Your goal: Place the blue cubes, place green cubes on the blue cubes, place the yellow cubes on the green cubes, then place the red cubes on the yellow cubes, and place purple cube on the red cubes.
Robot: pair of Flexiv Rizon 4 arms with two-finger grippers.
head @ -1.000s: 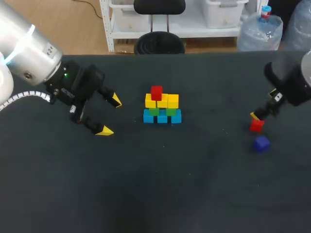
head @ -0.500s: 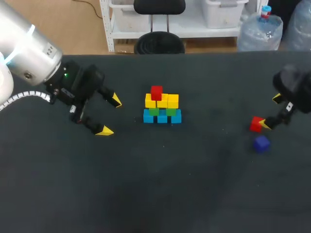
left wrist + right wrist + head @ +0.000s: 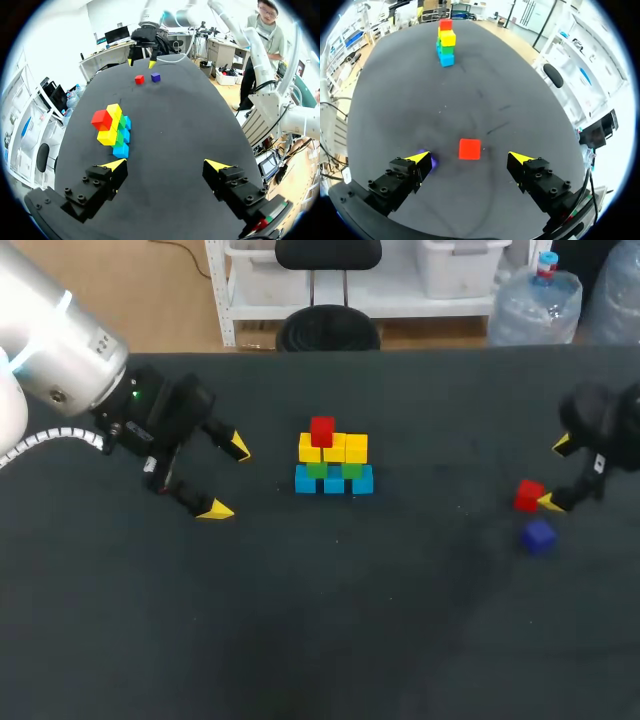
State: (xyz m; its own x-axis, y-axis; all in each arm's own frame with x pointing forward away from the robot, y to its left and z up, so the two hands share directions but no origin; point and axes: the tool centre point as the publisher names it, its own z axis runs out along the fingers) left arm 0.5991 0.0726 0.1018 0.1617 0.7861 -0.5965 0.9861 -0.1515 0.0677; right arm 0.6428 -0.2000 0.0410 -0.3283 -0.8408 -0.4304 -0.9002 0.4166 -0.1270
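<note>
Right wrist view | red cube (image 3: pixel 469 149) flat, square-on | right fingers (image 3: pixel 418 159) wide | left fingers (image 3: pixel 114 164) wide

No legible writing.
The stacked coloured cubes (image 3: pixel 334 462) and black table (image 3: pixel 400 620) (plain surfaces both) show no letters, numbers or signs.

Black matte table (image 3: pixel 330 640), perhaps cloth-covered, its far edge running straight across, even light over its top, a few pale specks near its middle
</note>
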